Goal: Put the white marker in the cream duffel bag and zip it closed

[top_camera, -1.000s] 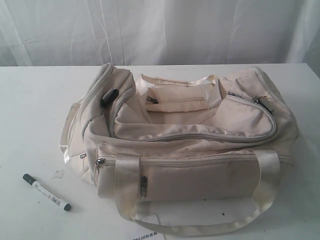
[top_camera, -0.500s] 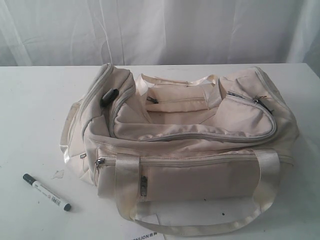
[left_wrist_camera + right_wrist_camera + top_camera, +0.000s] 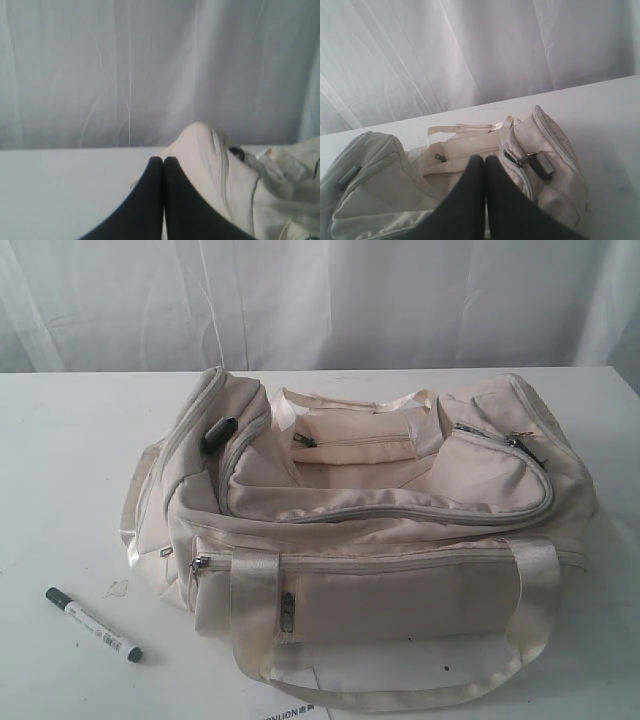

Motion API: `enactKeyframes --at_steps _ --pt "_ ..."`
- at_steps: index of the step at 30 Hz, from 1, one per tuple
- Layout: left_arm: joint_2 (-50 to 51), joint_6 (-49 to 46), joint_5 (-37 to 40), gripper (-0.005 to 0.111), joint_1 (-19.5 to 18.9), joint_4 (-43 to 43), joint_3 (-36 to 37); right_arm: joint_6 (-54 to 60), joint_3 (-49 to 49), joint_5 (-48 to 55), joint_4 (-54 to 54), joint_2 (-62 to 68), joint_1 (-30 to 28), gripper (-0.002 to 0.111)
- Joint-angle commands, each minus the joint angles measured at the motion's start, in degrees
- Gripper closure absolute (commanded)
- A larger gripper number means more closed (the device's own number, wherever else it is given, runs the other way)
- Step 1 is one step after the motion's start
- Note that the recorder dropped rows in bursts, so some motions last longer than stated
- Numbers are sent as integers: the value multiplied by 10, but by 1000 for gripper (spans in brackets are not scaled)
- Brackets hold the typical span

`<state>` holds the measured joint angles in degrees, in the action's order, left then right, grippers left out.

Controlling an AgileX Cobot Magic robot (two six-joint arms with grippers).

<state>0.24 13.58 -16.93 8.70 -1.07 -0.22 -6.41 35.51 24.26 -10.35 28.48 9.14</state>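
Note:
The cream duffel bag (image 3: 370,510) lies across the middle of the white table (image 3: 60,460), its curved top zip (image 3: 400,512) open and its strap handles draped to the front. The white marker (image 3: 93,624), black-capped, lies flat on the table off the bag's front left corner. Neither arm shows in the exterior view. In the left wrist view my left gripper (image 3: 163,160) is shut and empty, with the bag's end (image 3: 210,160) just beyond it. In the right wrist view my right gripper (image 3: 485,159) is shut and empty above the bag (image 3: 470,150).
A white curtain (image 3: 320,300) hangs behind the table. A sheet of printed paper (image 3: 295,710) pokes out at the front edge under the bag's front handle (image 3: 400,695). A dark zip pull (image 3: 219,432) sits on the bag's left end pocket.

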Motion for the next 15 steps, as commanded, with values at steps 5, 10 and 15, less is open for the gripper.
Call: enactKeyframes --at_steps 5,10,15 --pt "-2 28 -58 107 0 -2 2 6 5 3 -3 3 0 108" --pt "-2 29 -55 107 0 -2 2 6 5 19 -3 3 0 108" --pt "-2 29 -55 107 0 -2 2 8 5 35 -1 6 0 108"
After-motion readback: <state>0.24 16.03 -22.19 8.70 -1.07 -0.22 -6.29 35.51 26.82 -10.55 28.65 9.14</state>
